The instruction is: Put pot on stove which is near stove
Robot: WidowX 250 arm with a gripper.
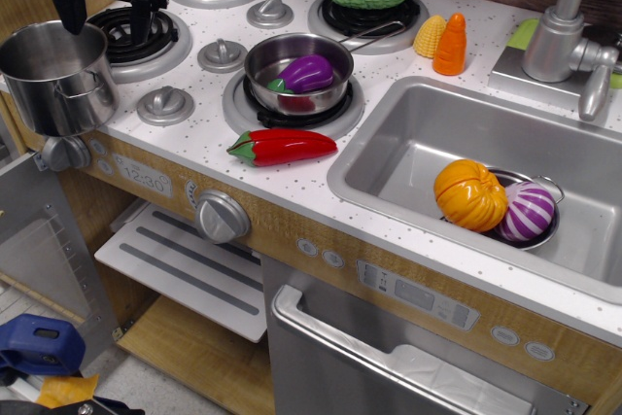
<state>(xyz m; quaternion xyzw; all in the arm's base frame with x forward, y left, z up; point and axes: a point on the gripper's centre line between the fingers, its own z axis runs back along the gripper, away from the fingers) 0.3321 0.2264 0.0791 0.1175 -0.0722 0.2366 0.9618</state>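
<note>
Pot (56, 75) beside "12:30" display (142, 180)

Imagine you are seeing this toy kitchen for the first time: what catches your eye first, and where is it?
The tall shiny steel pot stands at the counter's far left edge, beside the white speckled stove, with the black gripper open just above it. A glossy red plastic pepper lies along the stove's front edge. An orange toy pumpkin sits in the grey metal sink.

Pot (56, 75) by my matt black gripper (107, 9) was polished steel, mirror-bright; stove (194, 94) top was speckled white w/ matt black coils; sink (466, 143) looked brushed grey metal; pepper (284, 147) was glossy plastic.
</note>
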